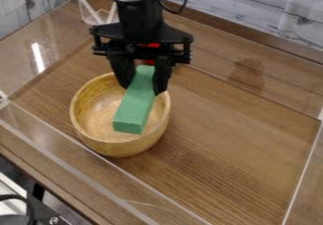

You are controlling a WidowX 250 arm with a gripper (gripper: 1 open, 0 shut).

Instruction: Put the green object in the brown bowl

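Green object (135, 106): long flat block, tilted, lower end held up over the brown bowl (89, 125), upper end up between the fingers of the gripper (146, 75). Jaws partly closed on the block's top end, gripper pointing straight down over the bowl's far rim. Bowl sits toward the near left part of the wooden table (240, 125), inside clear low walls.

Step in hand, as I judge it: release into the bowl. Lower end looks to hang well above the bowl floor; cannot tell for certain. To do it well: open the jaws without sideways drag, so the block tips down along the inner wall; lift straight up, clearing rim and block; the block is long, so one end may ride the rim
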